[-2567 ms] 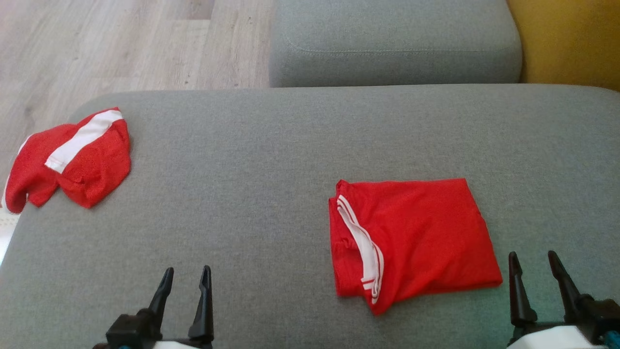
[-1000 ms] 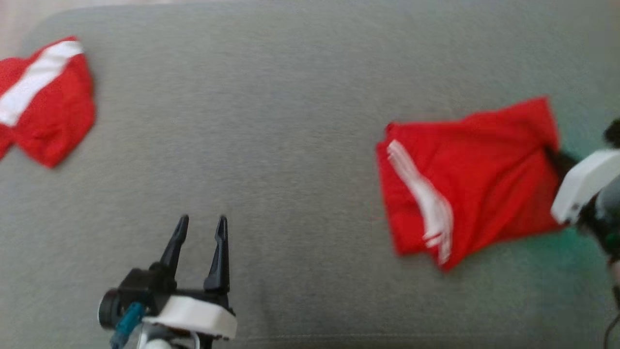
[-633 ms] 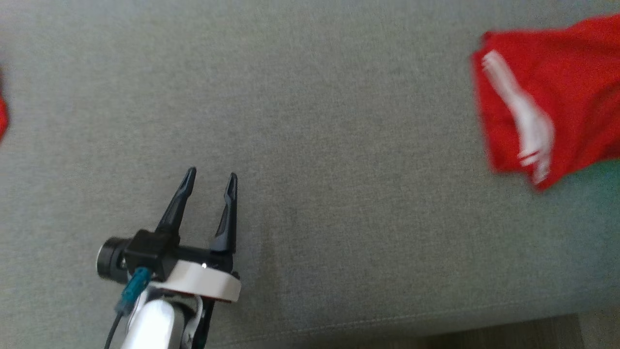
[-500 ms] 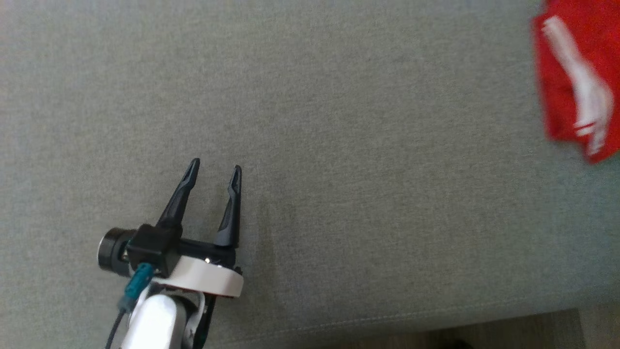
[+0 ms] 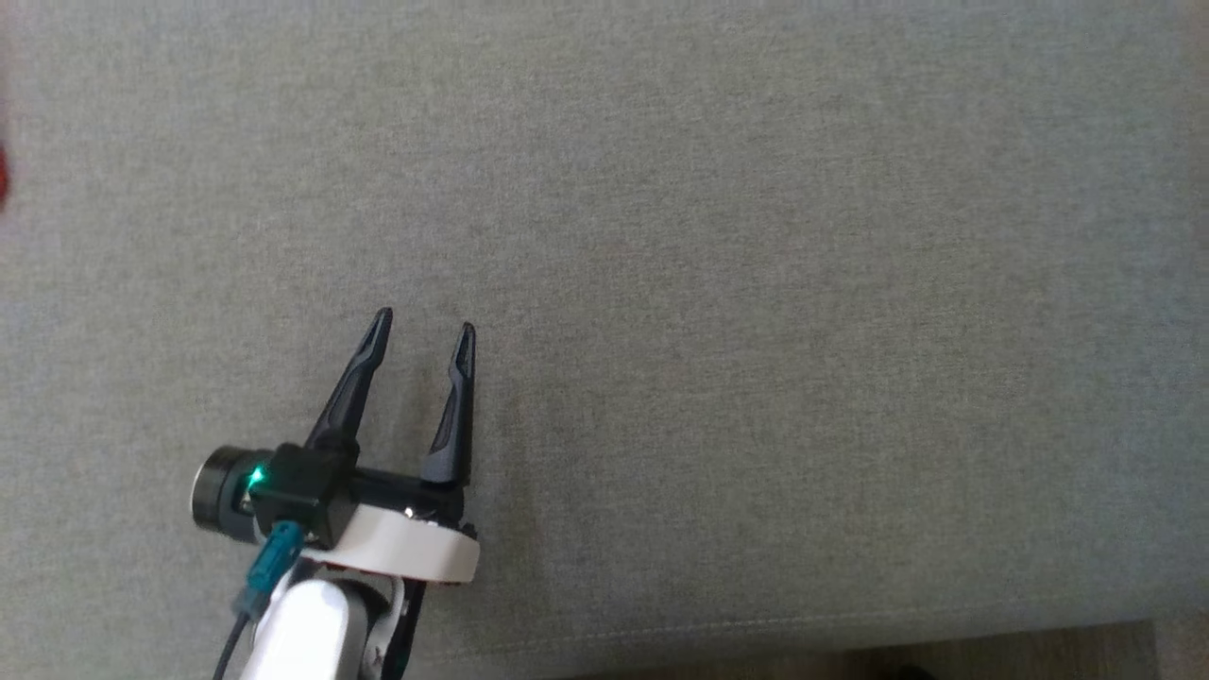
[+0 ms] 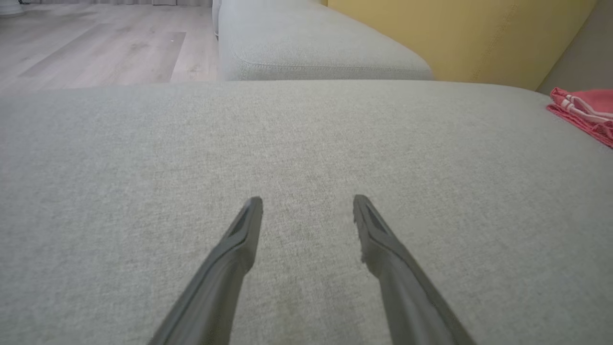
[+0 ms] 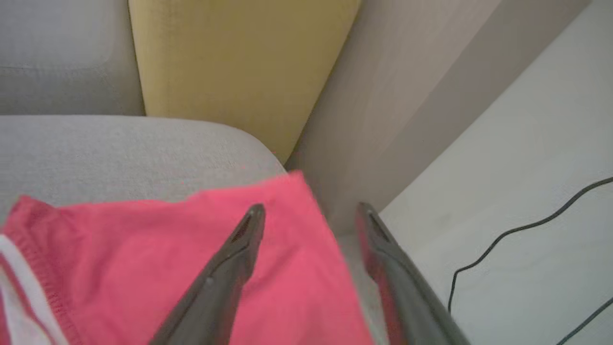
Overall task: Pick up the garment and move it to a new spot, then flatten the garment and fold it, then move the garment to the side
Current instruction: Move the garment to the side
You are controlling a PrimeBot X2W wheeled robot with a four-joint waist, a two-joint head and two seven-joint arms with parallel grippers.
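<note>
Half a second back, 0.5 s ago, I had the folded red garment in the top right corner of the head view; the whole picture has since swung off it, so that is my camera turning, not the cloth sliding. The garment (image 7: pixel 143 249) lies on the grey seat cushion (image 5: pixel 756 283) near its rounded far corner, beside the yellow cushion (image 7: pixel 230 62). The right pincer (image 7: pixel 311 208) hangs over that corner with its 2 fingers spread wide and nothing between them, 1 finger above the red cloth and the other past its edge. Beyond it a black cable (image 7: pixel 517 230) trails across a pale surface. From the left wrist I see the garment (image 6: pixel 584 110) small at the far right edge, well apart from the left pincer (image 6: pixel 307 200). The left pincer (image 5: pixel 423 323) sits where it did in the head view, spread as wide as before and empty over bare cushion. A green light (image 5: pixel 255 477) on the dark housing behind it is lit, which it was not earlier.
</note>
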